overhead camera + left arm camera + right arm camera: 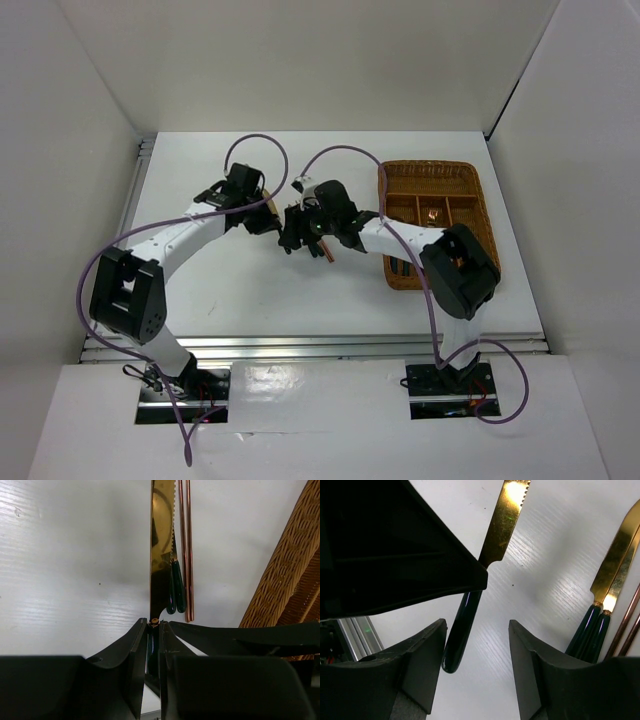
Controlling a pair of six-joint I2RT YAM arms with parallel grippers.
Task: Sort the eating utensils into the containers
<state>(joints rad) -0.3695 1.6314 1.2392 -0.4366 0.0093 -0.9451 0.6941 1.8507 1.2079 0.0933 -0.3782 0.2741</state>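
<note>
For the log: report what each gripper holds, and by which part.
Left gripper holds the gold knife, clamped at the top of its green handle beside the blade. Right gripper holds nothing; its open jaws straddle the handle's free end.

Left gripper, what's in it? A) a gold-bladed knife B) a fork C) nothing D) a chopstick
A: the left gripper is shut on the dark green handle of the knife, its serrated gold blade sticking out past the fingertips.
</note>
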